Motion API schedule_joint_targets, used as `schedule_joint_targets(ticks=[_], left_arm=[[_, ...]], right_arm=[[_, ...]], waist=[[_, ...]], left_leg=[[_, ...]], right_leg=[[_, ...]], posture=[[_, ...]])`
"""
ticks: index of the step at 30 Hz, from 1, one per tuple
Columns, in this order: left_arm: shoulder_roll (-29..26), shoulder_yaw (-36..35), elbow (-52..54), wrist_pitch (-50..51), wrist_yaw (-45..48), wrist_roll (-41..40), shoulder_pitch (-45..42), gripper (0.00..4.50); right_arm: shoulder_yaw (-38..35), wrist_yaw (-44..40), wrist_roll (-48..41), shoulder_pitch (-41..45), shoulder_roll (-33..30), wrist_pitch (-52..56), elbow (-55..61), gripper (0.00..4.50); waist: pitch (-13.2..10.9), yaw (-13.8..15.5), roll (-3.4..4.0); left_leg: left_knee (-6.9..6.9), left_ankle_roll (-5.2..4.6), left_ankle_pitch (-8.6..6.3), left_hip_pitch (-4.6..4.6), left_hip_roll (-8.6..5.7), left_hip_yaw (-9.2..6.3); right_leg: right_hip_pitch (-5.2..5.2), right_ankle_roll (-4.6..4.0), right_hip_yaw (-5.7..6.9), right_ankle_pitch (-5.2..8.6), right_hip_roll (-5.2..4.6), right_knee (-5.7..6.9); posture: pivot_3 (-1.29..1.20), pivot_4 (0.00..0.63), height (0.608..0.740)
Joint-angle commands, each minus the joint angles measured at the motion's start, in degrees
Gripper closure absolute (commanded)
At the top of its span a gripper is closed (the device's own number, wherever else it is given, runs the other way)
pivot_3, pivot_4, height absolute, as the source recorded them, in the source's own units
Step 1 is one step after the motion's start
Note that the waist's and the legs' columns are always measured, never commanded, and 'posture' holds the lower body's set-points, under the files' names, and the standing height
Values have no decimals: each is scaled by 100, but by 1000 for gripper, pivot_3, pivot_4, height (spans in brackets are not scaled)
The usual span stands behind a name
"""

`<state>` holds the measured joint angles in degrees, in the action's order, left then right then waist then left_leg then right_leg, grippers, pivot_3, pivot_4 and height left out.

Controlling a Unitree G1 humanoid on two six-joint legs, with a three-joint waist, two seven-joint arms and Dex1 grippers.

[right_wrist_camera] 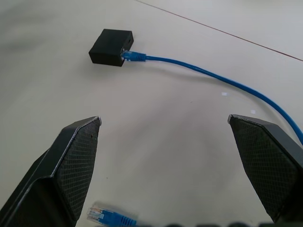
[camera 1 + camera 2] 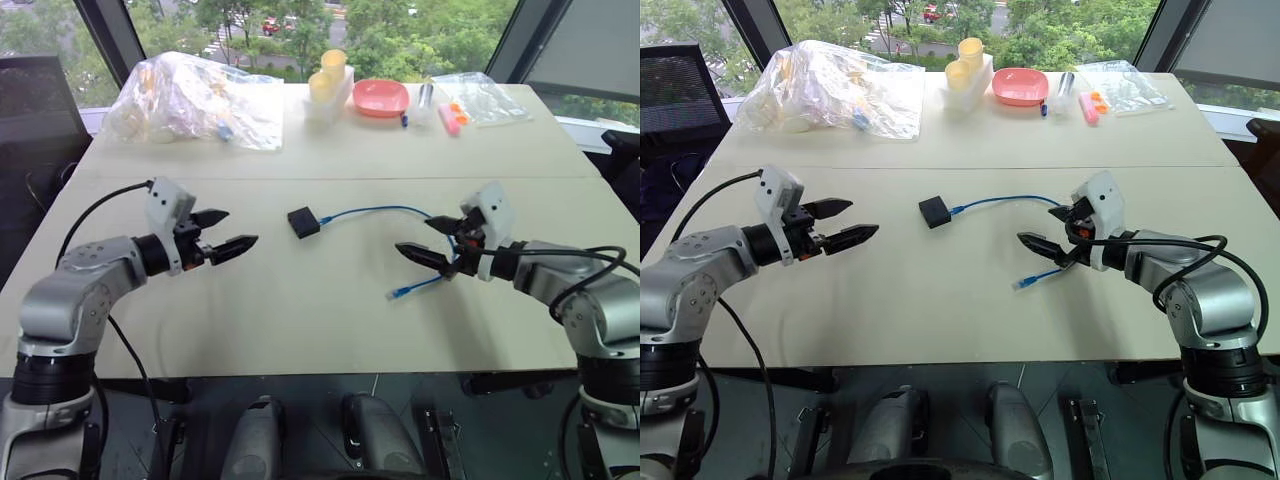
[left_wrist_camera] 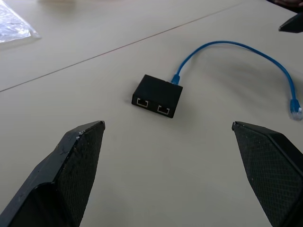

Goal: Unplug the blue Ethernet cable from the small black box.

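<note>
Left eye view: small black box (image 2: 303, 222) lies mid-surface between both released pincers, blue Ethernet cable (image 2: 375, 211) plugged into its right side, running rightward toward the nearer right pincer (image 2: 433, 240); left pincer (image 2: 224, 231) faces the box.

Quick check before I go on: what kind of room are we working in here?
Probably an upper-floor office or lab: a plain beige table beside big windows overlooking treetops and a street, and a black office chair at its side.

Beige table (image 2: 330, 320), crumpled plastic bag (image 2: 195, 100), pink bowl (image 2: 381, 97), yellow cups (image 2: 328, 72)
</note>
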<state>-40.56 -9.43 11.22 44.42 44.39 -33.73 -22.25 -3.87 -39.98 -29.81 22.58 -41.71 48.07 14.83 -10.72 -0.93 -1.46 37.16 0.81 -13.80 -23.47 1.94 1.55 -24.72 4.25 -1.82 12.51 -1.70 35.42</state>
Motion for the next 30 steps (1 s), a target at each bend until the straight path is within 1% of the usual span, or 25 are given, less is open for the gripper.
schedule_joint_targets(ticks=[1, 5, 11, 13, 15, 17, 19, 21, 22, 24, 25, 28, 30], left_arm=[[-120, 84, 38, -91, 142, 59, -80, 16], [-225, 133, -42, -154, 279, 144, -89, 16], [-366, 257, -459, -379, 504, 358, -406, 16], [-461, 367, -592, -437, 683, 448, -548, 16], [-675, 521, -652, -338, 1051, 418, -732, 16], [-951, 691, -607, -211, 1541, 338, -828, 16], [-1284, 805, -413, -147, 1985, 282, -823, 16], [-1438, 707, -274, -32, 2074, 172, -815, 16], [-1428, 476, -189, 71, 1960, 39, -752, 16], [-1373, 173, -70, 222, 1754, -130, -644, 16], [-1351, 27, 73, 270, 1645, -183, -457, 16], [-1233, -303, 561, 418, 1241, -276, 92, 16], [-1145, -503, 846, 552, 999, -402, 344, 16]], right_arm=[[107, -169, 128, 310, -100, -197, -12, 0], [176, -262, 240, 380, -85, -330, -113, 0], [423, -357, 498, 578, 12, -621, -427, 0], [697, -474, 735, 761, 49, -836, -652, 0], [1176, -573, 1187, 1144, 157, -1198, -1129, 0], [1656, -672, 1675, 1617, 349, -1583, -1843, 0], [1979, -870, 1906, 2227, 771, -1745, -2927, 0], [2136, -1186, 2035, 2720, 1218, -2135, -4025, 0], [2229, -1204, 2274, 3156, 1509, -2651, -4974, 0], [2285, -1200, 2616, 3822, 1903, -3391, -6399, 0], [2298, -1157, 2762, 4172, 2117, -3712, -7089, 0], [2281, -1011, 3114, 4833, 2608, -4353, -8388, 0], [2229, -915, 3303, 5040, 2803, -4565, -8814, 0]], waist=[[0, -6, 0], [0, 8, 0], [0, 13, 0], [0, 10, 0], [0, -11, 0], [0, -44, 0], [-1, -125, -1], [-1, -155, 0], [-1, -163, 0], [-6, -183, 1], [-6, -181, 0], [-7, -183, 1], [-6, -164, 0]], left_leg=[[0, 0, 0, 0, 0, 0], [-4, 0, 0, 0, 0, -1], [2, 0, 0, 0, 0, 0], [3, 0, 0, 0, 0, 0], [3, 0, 0, 0, 0, 0], [3, 0, 0, 1, 1, 4], [-1, 0, 0, 0, 1, 6], [-4, 0, 0, 0, 2, 5], [-5, -1, 0, -1, 2, 4], [-5, -1, 0, -1, 3, 5], [-6, -1, 1, -6, 3, 3], [-8, -1, 1, -8, 2, 5], [-11, 0, 0, -8, 2, 5]], right_leg=[[0, 0, 0, 0, 0, 0], [-1, 1, 0, 1, 1, -1], [0, 0, 0, 0, 1, 1], [0, 0, 0, 0, 1, 2], [0, 0, 0, 0, 1, 4], [-4, -1, 0, -1, 3, 6], [-9, -2, -1, -1, 4, 8], [-12, -2, -1, -1, 6, 12], [-13, -2, -1, -2, 6, 14], [-15, 1, -2, -3, 6, 19], [-20, 7, -2, -6, 6, 20], [-31, 22, -4, -14, 2, 41], [-39, 23, -5, -13, 0, 56]], posture=[[0, 150, 740], [0, 150, 740], [0, 150, 740], [0, 150, 740], [0, 150, 740], [0, 150, 740], [0, 150, 740], [0, 150, 740], [0, 150, 740], [0, 150, 740], [0, 150, 740], [0, 150, 740], [0, 150, 740]])
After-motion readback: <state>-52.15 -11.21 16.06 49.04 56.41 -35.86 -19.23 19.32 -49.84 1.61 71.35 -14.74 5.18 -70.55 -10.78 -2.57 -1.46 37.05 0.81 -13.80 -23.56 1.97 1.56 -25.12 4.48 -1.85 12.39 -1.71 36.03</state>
